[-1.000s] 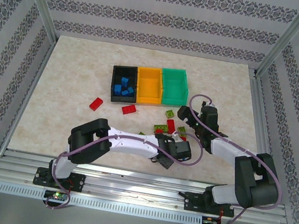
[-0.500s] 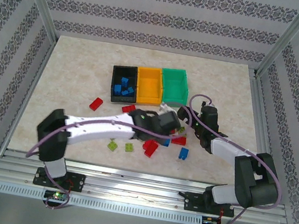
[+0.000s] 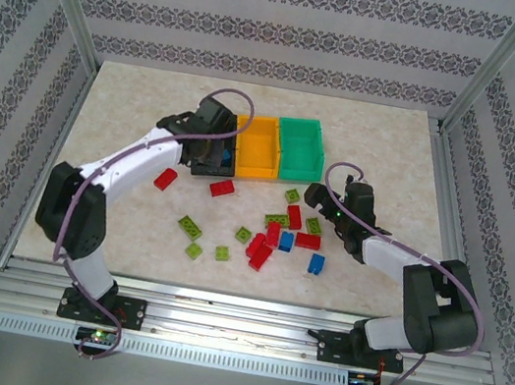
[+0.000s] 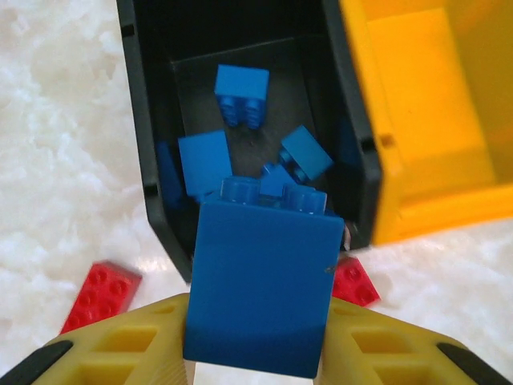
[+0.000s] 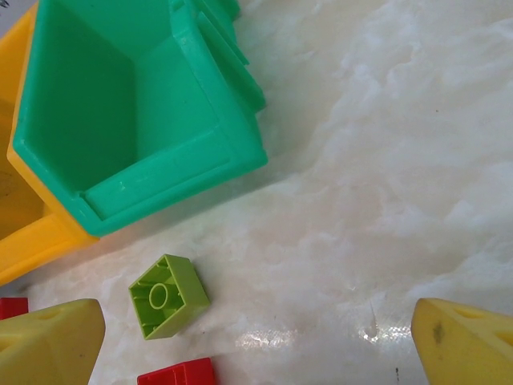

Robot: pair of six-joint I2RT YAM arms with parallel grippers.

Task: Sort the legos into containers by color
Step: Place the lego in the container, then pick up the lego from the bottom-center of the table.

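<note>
Within the last second the left pincer [image 4: 255, 353] swings from the scattered pile up to the black bin [image 4: 138, 144], pinching a blue brick [image 4: 260, 281] over the bin's near edge, studs forward. In my judgement, a release comes next. Other blue legos [image 4: 240, 92] lie inside, while loose legos [image 3: 275, 236] dot the desk [image 3: 113, 217]. The right pincer [image 5: 258, 345] hangs spread beside a lime brick [image 5: 168, 295].

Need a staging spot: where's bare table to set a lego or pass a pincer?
Free: table right of the green bin, to the edge; also behind the bins. Crowded: loose legos on the near side of the bins; left pincer with a blue lego at the black bin.
</note>
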